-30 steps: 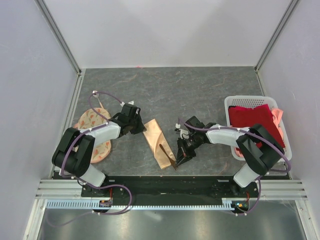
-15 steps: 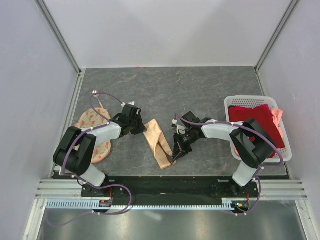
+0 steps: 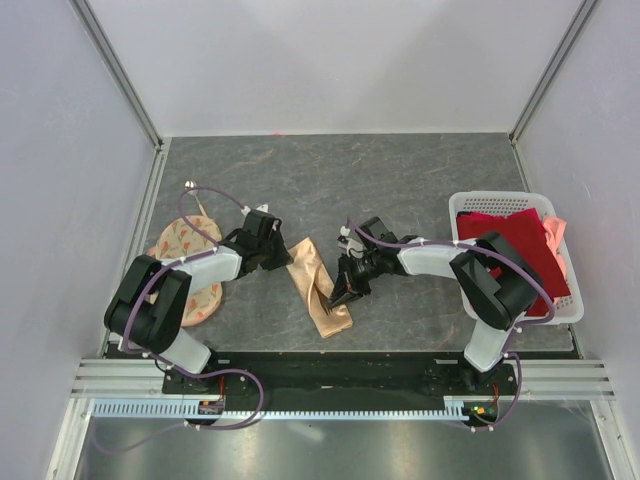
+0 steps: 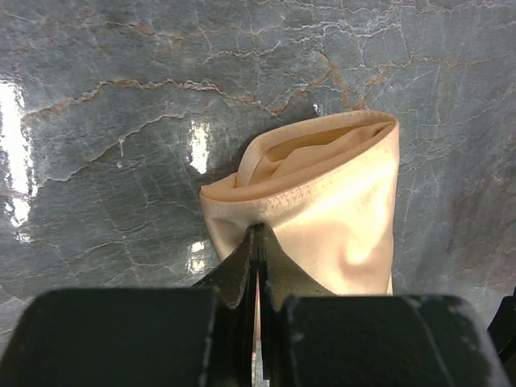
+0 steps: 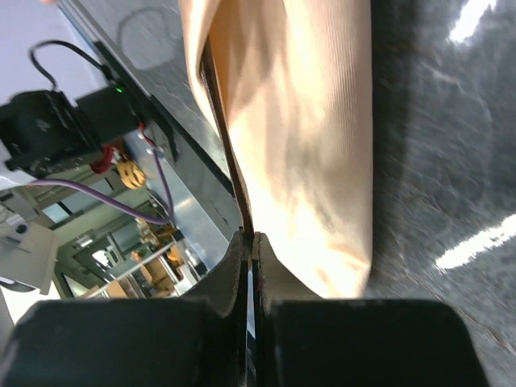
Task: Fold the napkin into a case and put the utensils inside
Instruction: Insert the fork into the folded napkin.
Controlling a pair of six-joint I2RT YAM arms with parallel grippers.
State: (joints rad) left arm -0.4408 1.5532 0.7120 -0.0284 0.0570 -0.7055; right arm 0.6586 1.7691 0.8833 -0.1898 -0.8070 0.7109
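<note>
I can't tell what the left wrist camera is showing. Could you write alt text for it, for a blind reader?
A peach-orange cloth case lies on a grey marbled table, its open mouth facing away from the camera. At the bottom of the picture, the left arm's black jaws are shut on the case's near edge.

white basket (image 3: 497, 197) with dark red cloth (image 3: 510, 235) at right; printed cream cloth (image 3: 178, 243) left.
</note>
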